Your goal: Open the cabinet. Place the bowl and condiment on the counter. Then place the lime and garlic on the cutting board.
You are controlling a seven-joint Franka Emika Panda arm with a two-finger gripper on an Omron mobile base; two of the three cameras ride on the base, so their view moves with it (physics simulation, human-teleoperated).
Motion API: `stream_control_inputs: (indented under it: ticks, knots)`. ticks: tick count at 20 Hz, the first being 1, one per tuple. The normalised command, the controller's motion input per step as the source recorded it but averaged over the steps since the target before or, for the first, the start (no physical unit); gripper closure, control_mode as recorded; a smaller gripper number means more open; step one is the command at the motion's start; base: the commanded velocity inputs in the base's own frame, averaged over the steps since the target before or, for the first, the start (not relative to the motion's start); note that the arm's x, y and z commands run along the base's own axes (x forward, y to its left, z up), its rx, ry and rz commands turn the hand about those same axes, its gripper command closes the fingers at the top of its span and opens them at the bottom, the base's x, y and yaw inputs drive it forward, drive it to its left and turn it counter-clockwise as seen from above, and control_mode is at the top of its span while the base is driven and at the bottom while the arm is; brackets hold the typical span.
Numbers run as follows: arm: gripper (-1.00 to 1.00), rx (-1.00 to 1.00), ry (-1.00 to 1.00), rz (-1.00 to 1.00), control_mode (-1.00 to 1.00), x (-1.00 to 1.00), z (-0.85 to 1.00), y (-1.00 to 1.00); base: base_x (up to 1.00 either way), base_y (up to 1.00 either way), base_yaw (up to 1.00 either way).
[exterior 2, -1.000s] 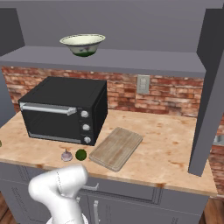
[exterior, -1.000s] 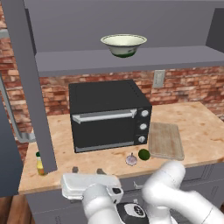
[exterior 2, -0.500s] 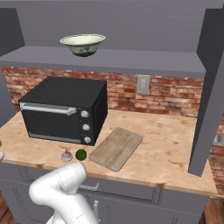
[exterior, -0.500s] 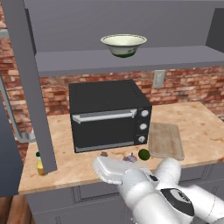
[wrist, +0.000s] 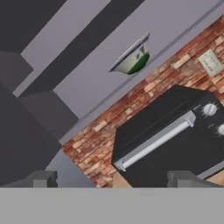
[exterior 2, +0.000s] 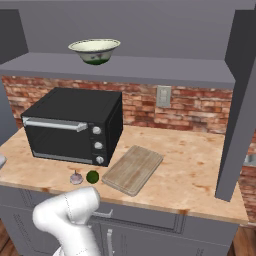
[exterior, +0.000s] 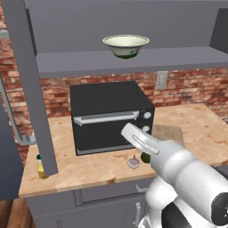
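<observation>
Tool (wrist: 111, 181) empty, fingers apart, facing bowl (wrist: 131, 59) on cabinet (wrist: 83, 83) shelf.

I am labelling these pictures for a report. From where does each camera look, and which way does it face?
Left base view: behind the arm's left, facing the light tan wooden counter; white arm lower right.
Right base view: behind its right, same counter; arm lower left.
Hand view: on the hand, tilted up at the wide cream-white bowl; dark fingertips at bottom.
All three share the bowl and black toaster oven.
</observation>
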Motion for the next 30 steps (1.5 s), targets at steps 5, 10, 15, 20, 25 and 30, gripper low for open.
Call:
stream_control_inputs:
  ticks: [5, 10, 15, 20, 25, 30]
  knots:
    - [-1.00, 0.16, 0.05, 0.08, -1.00, -0.05, 0.50, -0.75, 0.00, 0.00, 0.00]
    - [-1.00, 0.20, 0.01, 0.14, -1.00, 0.00, 0.36, -0.75, 0.00, 0.00, 0.00]
    - [-1.00, 0.18, 0.00, 0.14, -1.00, 0.00, 0.20, -0.67, 0.00, 0.00, 0.00]
    - [-1.00, 0.18, 0.00, 0.11, -1.00, 0.00, 0.16, -0.59, 0.00, 0.00, 0.00]
    - [-1.00, 0.13, 0.00, 0.03, -1.00, 0.00, 0.14, -0.27, 0.00, 0.00, 0.00]
    - [-1.00, 0.05, 0.03, 0.00, -1.00, 0.03, 0.30, -0.04, 0.00, 0.00, 0.00]
